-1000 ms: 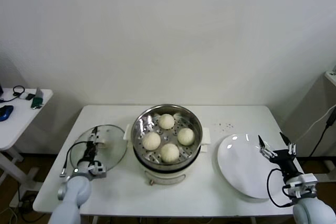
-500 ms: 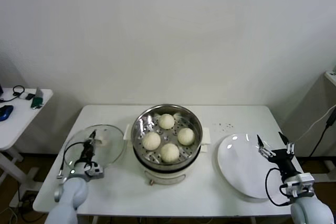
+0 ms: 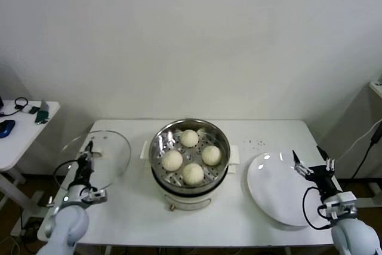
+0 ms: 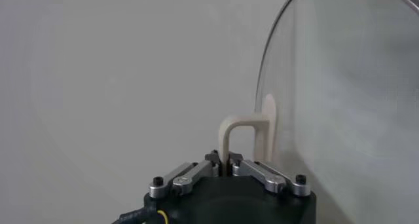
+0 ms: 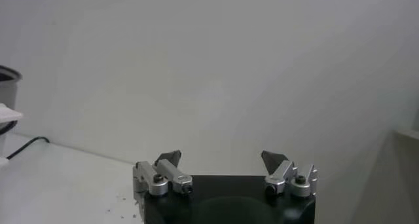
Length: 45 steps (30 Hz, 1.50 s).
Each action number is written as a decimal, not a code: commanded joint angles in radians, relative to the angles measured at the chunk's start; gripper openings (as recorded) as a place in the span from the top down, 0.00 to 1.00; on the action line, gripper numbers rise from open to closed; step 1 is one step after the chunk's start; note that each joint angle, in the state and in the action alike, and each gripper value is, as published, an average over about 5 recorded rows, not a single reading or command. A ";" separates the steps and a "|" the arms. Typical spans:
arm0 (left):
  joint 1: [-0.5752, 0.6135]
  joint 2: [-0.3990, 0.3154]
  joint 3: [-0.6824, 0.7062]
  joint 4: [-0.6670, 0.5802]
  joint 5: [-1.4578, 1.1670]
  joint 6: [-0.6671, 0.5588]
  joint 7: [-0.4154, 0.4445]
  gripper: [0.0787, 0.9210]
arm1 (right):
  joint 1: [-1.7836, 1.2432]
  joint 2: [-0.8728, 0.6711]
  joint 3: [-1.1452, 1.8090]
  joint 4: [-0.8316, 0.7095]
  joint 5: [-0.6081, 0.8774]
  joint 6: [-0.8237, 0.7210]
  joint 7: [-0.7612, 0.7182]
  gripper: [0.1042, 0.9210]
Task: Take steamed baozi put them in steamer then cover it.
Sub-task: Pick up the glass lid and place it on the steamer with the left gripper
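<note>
Several pale steamed baozi (image 3: 190, 138) lie in the shiny steamer (image 3: 160, 160) on its white pot base at the table's middle. To its left my left gripper (image 3: 88, 158) is shut on the cream bar handle (image 4: 230, 132) of the cover (image 3: 114, 158), a clear glass lid. The lid hangs off the table, held roughly level. In the left wrist view the lid's glass (image 4: 353, 81) stands beside the left gripper (image 4: 223, 162). My right gripper (image 3: 312, 167) is open and holds nothing, at the right edge of the table; in its wrist view the right gripper (image 5: 221, 158) shows only wall between its fingers.
A flat white plate (image 3: 271, 190) lies right of the steamer, under the right gripper. Dark specks (image 3: 256, 143) dot the table behind it. A small side table (image 3: 24, 125) with a few items stands off to the left.
My left gripper closed on the lid's handle and lifted the lid off the table, up and to the left, keeping it roughly level. The right gripper shifted only slightly.
</note>
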 commanded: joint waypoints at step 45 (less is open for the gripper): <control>-0.337 -0.168 0.850 -0.280 0.102 0.627 0.292 0.92 | 0.095 0.098 -0.081 -0.129 -0.149 0.050 -0.002 0.12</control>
